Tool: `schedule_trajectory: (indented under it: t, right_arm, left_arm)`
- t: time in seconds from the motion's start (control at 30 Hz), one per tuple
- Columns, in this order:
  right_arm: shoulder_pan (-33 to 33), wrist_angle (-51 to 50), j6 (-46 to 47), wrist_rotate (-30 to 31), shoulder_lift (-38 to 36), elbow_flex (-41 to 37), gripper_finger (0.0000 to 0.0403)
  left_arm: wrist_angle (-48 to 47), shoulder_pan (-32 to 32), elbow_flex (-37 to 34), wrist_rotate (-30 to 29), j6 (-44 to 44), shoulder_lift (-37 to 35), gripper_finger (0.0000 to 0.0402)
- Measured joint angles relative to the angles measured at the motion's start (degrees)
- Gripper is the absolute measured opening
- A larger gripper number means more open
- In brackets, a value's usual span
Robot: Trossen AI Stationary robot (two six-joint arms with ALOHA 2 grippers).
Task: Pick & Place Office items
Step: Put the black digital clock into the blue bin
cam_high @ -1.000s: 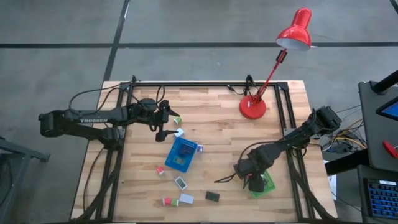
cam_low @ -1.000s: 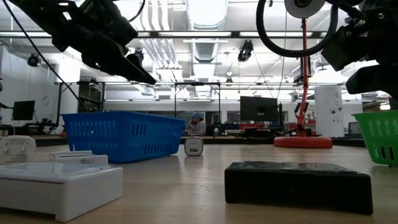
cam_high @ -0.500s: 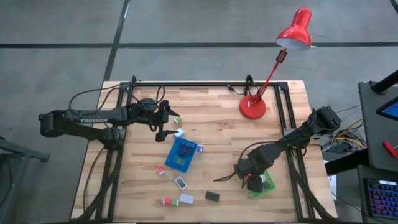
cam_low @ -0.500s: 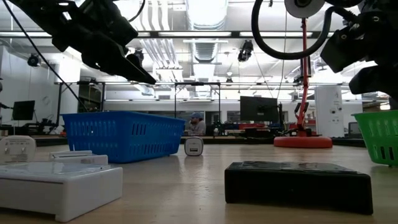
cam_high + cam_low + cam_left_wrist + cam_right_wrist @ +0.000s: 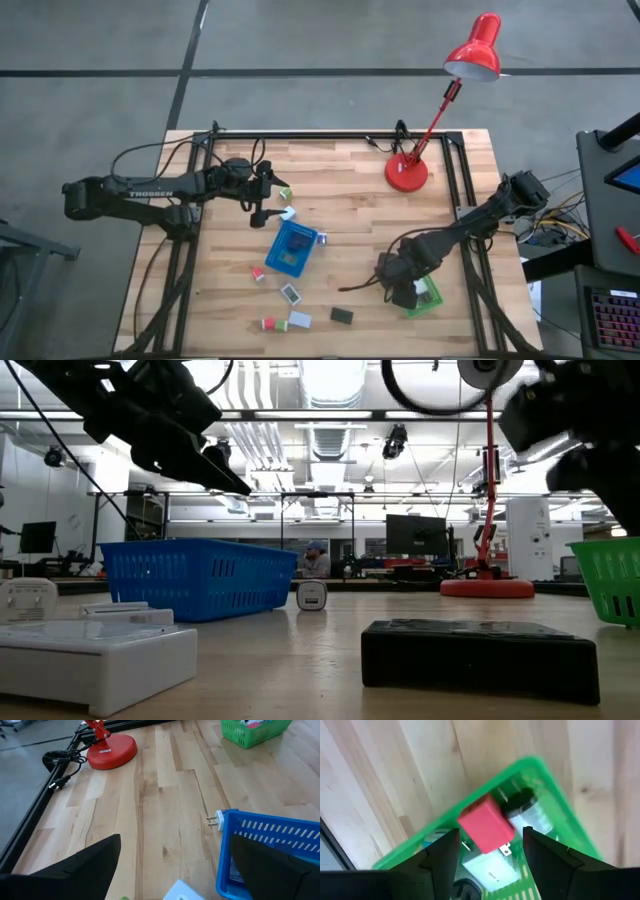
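My right gripper [image 5: 490, 851] hangs open, pointing down over the green tray [image 5: 428, 298]. In the tray lie a red block [image 5: 486, 830], a white block [image 5: 492, 871] and a black plug [image 5: 520, 800]. The red block shows below the gap between the fingers, untouched. My left gripper [image 5: 170, 870] stands wide open above the table, at the far left of the blue tray [image 5: 291, 248], over a white item [image 5: 288, 212]. More office items lie on the wood: a black box [image 5: 341, 315], a white box [image 5: 298, 320], a red piece [image 5: 268, 324] and a white plug [image 5: 216, 819] beside the blue tray's wall.
A red desk lamp stands on its round base [image 5: 406, 174] at the far right. Black frame rails [image 5: 330, 135] run along the table's far and side edges. In the low view the black box [image 5: 480, 650] and white box [image 5: 95, 650] lie near the front edge.
My right gripper has risen a little over the green tray and shifted slightly toward the table's left. The left arm has kept still.
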Motion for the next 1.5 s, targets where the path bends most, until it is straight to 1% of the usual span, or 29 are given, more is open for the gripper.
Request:
schedule_trajectory:
  t: [0.13,0.27,0.53,0.8,0.97,1.17,1.33,1.5]
  right_arm:
    - [0.38,-1.22,-1.44,3.73,-0.75,3.29,0.021]
    - [1.13,-0.09,-3.97,7.0,-0.9,6.2,0.021]
    - [1.48,11.34,-8.42,7.8,0.7,8.29,0.021]
    - [1.48,14.18,-11.93,8.28,4.57,10.88,0.021]
    - [1.73,14.82,-14.12,8.13,8.21,13.72,0.021]
    - [1.87,14.21,-16.12,8.06,11.91,17.2,0.0211]
    - [1.96,14.28,-16.14,8.04,14.2,19.62,0.0229]
    - [2.51,14.06,-15.54,7.78,16.59,22.38,0.0269]
  left_arm:
    - [0.05,0.01,0.0,-0.01,0.0,-0.02,0.0378]
    - [0.07,0.01,0.0,-0.23,0.0,-0.02,0.0378]
    - [0.07,0.01,0.0,-0.25,0.02,-0.02,0.0378]
    - [0.0,0.0,0.0,-0.56,0.0,-0.04,0.0378]
    - [-0.28,-0.01,-0.14,-2.65,-0.47,-0.07,0.0378]
    - [-4.79,0.01,-0.3,-8.49,-1.46,-0.17,0.0378]
    - [-6.87,-0.01,-0.42,-9.54,-1.99,-0.31,0.0378]
    - [-8.1,-0.01,-0.36,-9.62,-1.57,-0.35,0.0378]
